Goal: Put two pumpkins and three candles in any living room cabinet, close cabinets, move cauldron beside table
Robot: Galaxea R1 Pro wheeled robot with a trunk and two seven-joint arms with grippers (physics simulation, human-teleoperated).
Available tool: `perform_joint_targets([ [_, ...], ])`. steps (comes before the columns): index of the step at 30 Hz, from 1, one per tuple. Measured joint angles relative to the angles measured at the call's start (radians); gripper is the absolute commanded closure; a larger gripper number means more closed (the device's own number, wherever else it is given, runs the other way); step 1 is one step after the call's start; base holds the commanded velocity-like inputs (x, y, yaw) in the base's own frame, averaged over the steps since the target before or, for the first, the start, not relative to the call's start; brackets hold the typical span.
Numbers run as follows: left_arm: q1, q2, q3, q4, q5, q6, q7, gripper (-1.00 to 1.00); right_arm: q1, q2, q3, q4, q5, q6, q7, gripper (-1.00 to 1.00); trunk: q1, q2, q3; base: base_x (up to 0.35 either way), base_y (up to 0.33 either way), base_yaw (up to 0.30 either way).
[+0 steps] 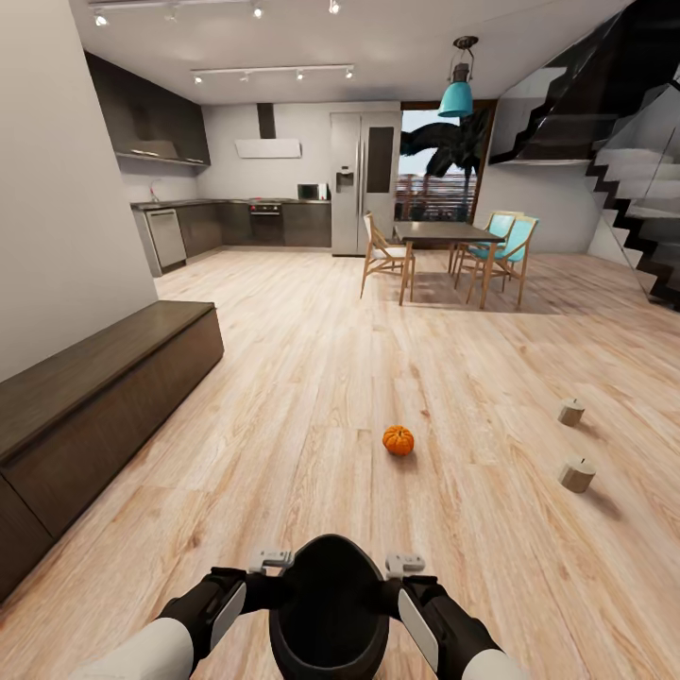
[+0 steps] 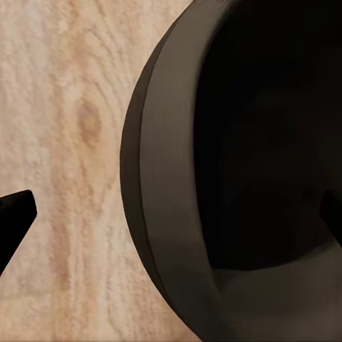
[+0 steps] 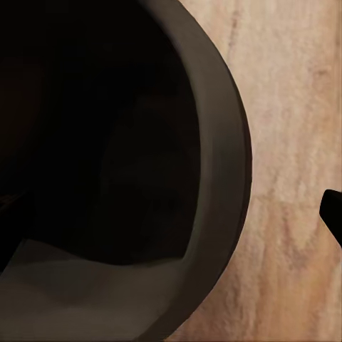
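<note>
Cabinet (image 1: 104, 397) runs along the wall on the far left of the head view, long, low, dark brown, its fronts flush, well to the left of the cauldron (image 1: 329, 604).

Cauldron is my landmark: black, round, mouth up, directly in front of my trunk above the plank floor (image 1: 312, 378). My left gripper (image 1: 274, 563) sits at its left rim, my right gripper (image 1: 404, 565) at its right rim. In the left wrist view the cauldron wall (image 2: 171, 214) passes between my two dark fingers, one fingertip (image 2: 14, 214) outside over the wood, the other inside the bowl. The right wrist view gives the mirror case: rim (image 3: 221, 157) between the fingers, one fingertip (image 3: 332, 210) outside. Both pairs of fingers straddle the rim, spread wide; whether they actually press on it I cannot tell.

Pumpkin (image 1: 398, 440), bright orange and ribbed, lies on the floor beyond the cauldron and slightly right of it. Two candles, pale squat cylinders, stand further right of the cauldron: the nearer candle (image 1: 577, 473) and the farther candle (image 1: 570, 412) behind it, apart from each other.

Dining table (image 1: 449, 232) with wooden chairs stands far beyond the cauldron, a refrigerator (image 1: 365, 181) and dark kitchen cupboards behind it.
</note>
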Motion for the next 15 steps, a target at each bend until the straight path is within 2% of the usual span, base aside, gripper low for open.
perform_joint_targets([
  [9, 0.0, 0.0, 0.0, -0.005, 0.0, -0.017, 0.0, -1.0, 0.0, 0.0, 0.0, -0.001, 0.0, -0.013, -0.001, -1.0, 0.0, 0.0, 0.0, 0.0, 0.0, 0.0],
  [15, 0.0, 0.0, 0.0, -0.004, 0.0, -0.031, 0.0, -1.0, 0.0, 0.0, 0.0, -0.001, 0.0, -0.014, -0.001, -1.0, 0.003, -0.001, -0.023, 0.0, 0.0, 0.0],
])
